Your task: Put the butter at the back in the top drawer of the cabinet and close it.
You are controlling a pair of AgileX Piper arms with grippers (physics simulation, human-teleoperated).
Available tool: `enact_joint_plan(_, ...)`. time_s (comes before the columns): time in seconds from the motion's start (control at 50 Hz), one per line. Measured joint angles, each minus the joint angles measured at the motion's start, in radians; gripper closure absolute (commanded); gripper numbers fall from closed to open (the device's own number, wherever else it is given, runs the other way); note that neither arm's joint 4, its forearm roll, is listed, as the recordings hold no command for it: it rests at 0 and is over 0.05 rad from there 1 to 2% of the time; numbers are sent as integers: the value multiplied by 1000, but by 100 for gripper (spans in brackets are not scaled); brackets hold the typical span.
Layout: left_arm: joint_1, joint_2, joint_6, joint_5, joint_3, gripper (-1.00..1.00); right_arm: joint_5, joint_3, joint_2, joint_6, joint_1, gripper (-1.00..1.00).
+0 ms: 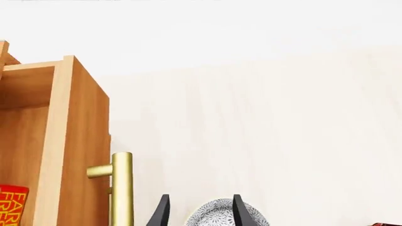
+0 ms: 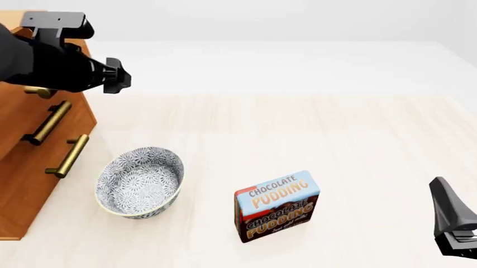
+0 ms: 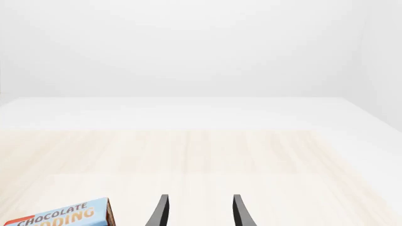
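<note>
The butter (image 1: 12,209), a red box with yellow lettering, lies inside the open top drawer (image 1: 82,141) of the cabinet (image 2: 30,167); only a corner of it shows. The drawer's brass bar handle (image 1: 122,188) stands just beside my left gripper (image 1: 199,212), which is open and holds nothing. In the front view the left arm (image 2: 60,67) hovers over the cabinet's top and hides the drawer. My right gripper (image 3: 199,212) is open and empty, low at the near right of the table (image 2: 451,220).
A patterned grey-white bowl (image 2: 139,181) sits on the table just in front of the cabinet, below the left gripper. A blue-and-brown chocolate pudding box (image 2: 277,206) stands upright near the table's middle front. Two lower drawer handles (image 2: 48,120) stick out from the cabinet.
</note>
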Motion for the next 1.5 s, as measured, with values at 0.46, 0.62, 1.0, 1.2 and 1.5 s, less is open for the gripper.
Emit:
enact_joint_plan(0.46,70,-26,45,-12,26,-100,0,0,0,0,0,-100)
enact_joint_plan(0.62,85,-32,47,-9,28,-100,0,0,0,0,0,-100)
enact_joint_plan(1.0,133,-31,57,-17,29,-100,0,0,0,0,0,-100)
enact_joint_plan(1.2,161,-30,64,-31,34,-100,0,0,0,0,0,-100)
enact_joint_plan(1.5,209,-30,77,-50,45,-100,0,0,0,0,0,-100)
